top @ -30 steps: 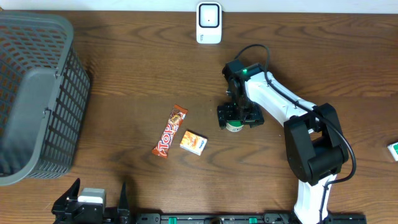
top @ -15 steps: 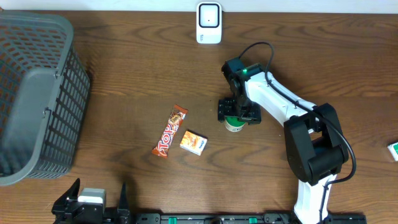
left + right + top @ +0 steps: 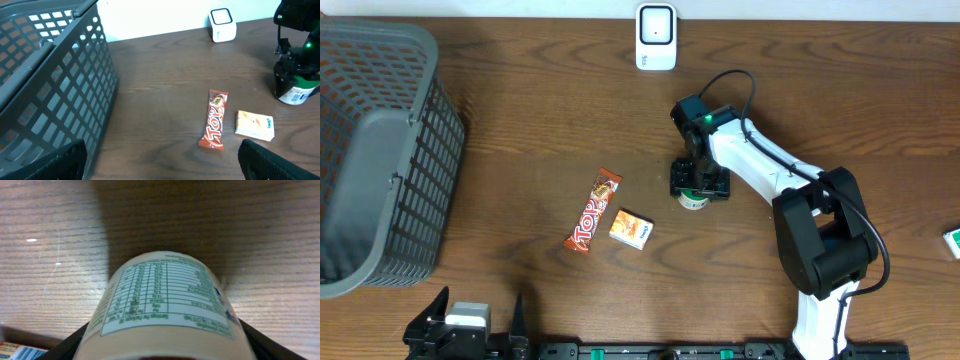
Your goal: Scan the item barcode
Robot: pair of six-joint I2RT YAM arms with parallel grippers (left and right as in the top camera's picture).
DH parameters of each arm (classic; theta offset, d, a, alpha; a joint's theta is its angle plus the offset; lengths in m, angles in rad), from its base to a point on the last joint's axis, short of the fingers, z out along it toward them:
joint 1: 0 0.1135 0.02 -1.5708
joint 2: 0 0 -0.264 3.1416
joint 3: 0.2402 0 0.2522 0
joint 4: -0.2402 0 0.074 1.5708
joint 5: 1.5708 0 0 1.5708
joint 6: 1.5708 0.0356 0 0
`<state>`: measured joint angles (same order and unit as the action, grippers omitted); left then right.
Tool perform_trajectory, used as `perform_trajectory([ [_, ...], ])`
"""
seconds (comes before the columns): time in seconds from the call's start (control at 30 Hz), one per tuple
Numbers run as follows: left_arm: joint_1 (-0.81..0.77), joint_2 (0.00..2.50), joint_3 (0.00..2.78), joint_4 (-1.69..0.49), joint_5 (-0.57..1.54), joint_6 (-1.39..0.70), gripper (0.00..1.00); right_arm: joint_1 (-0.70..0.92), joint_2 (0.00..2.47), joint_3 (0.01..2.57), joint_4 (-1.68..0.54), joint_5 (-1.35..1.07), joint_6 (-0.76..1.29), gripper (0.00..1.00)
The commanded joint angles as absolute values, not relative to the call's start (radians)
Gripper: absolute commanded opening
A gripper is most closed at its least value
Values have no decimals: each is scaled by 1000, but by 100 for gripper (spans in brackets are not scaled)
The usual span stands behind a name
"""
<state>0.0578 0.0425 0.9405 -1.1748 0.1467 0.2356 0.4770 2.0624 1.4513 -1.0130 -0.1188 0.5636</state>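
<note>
The item is a small round white tub (image 3: 695, 200) with a green-printed nutrition label, standing on the wooden table right of centre. It also shows in the left wrist view, tub (image 3: 298, 94). My right gripper (image 3: 699, 184) is down over it, and in the right wrist view the tub (image 3: 165, 305) fills the space between the two black fingers, which press its sides. A barcode shows on the label. The white scanner (image 3: 656, 37) stands at the far edge. My left gripper (image 3: 162, 160) hangs open near the front edge, holding nothing.
A grey mesh basket (image 3: 380, 150) fills the left side. A red candy bar (image 3: 594, 211) and a small orange box (image 3: 632, 229) lie left of the tub. A green-and-white packet (image 3: 952, 241) sits at the right edge.
My right gripper has shifted slightly up and left over the tub, and its jaws have narrowed onto the tub's sides. The left arm has not moved.
</note>
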Motion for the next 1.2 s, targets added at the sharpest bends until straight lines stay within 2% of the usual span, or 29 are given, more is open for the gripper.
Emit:
perform_trajectory([
  [0.0,56,40,946,-1175,137,238,97,485,2136,1422,-1017,-140,569,64],
  [0.27,56,40,946,-1175,137,238,96,486,2136,1422,-1036,-139,583,66],
  [0.53,56,40,946,-1175,137,238,96,486,2136,1423,-1080,-163,559,59],
  [0.7,56,40,946,-1175,137,238,96,477,2136,1445,-1157,-253,457,54],
  [1.17,56,40,946,-1175,137,238,96,472,2136,1640,-1486,-552,136,54],
])
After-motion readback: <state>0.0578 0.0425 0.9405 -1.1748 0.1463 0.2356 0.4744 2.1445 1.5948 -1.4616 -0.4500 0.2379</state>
